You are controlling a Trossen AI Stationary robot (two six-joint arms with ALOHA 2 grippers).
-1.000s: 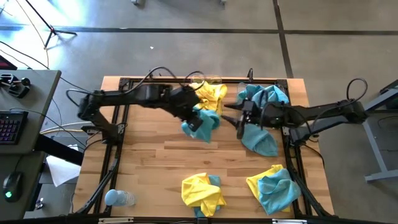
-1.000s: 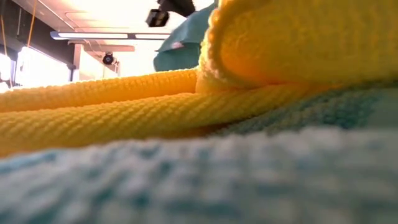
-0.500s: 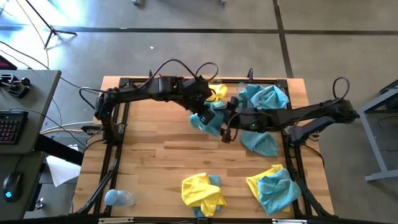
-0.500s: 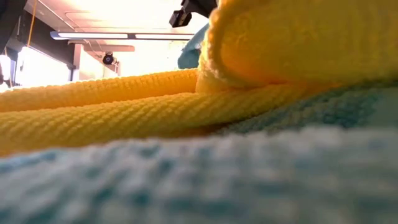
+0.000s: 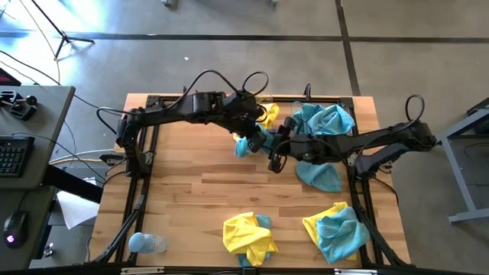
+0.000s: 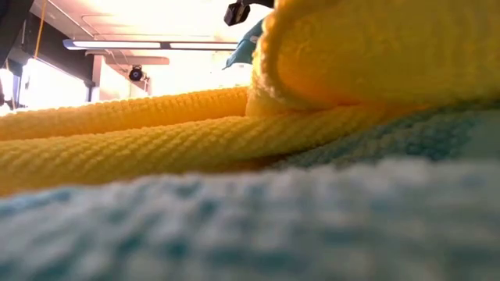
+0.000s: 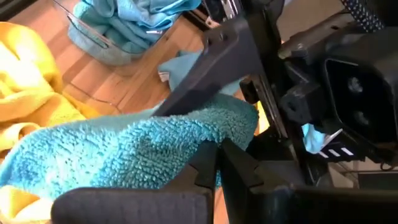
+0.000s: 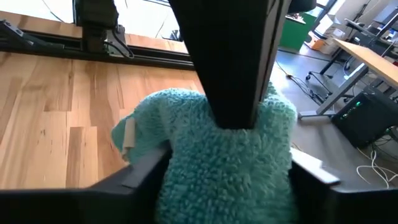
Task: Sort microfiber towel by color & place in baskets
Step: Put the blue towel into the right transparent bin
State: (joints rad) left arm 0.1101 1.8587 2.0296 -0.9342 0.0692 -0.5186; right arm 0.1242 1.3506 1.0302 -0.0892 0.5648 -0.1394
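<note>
My left gripper [image 5: 254,137] is shut on a teal towel [image 5: 246,145] above the table's far middle. My right gripper [image 5: 270,153] is open; in its wrist view its fingers [image 8: 146,171] stand on either side of that towel [image 8: 224,162], and I cannot tell whether they touch it. Two clear baskets stand at the far edge: one [image 5: 267,113] holds yellow cloth, the other [image 5: 327,118] teal cloth. Another teal towel [image 5: 319,174] lies flat on the table by the right arm. In the low view, cloth close to the lens hides nearly everything. My left gripper [image 7: 214,165] pinches the teal towel's upper bunched part [image 7: 186,140] between its two fingers, coming from above and pointing down, as the right wrist view shows [image 8: 233,93]. The towel hangs below the fingers in a gathered lump, lifted clear of the table.
Two mixed heaps of yellow and teal towels [image 5: 248,233] [image 5: 336,228] lie near the table's near edge. A pale blue bottle [image 5: 144,243] lies at the near left corner. Bare wood shows across the table's middle and left.
My left gripper has carried the teal towel toward the table's right and far side, up toward the baskets, and the towel now hangs in a smaller bunch. My right gripper has moved toward the table's left, from beside the teal basket up to the hanging towel.
</note>
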